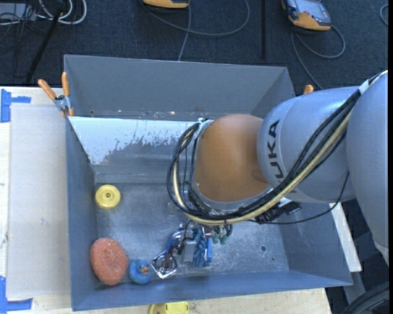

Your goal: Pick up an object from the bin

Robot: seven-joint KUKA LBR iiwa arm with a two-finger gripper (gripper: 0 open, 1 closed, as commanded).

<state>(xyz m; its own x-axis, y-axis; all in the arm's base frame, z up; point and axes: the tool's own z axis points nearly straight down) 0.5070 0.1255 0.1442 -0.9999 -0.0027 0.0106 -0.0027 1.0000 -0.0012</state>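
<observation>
My gripper (191,247) hangs low over the bin floor near the front wall, just under the arm's orange cover. A small blue ring-shaped piece (141,271) lies just to its left, close to the gripper's tip. Left of that rests a reddish-brown oval lump (109,260), near the front left corner. A yellow round disc (108,196) lies further back on the left side of the floor, well apart from the gripper.
The arm and its orange cover with looped cables hide the middle and right of the bin floor. The sloping bin walls stand close on the front and left.
</observation>
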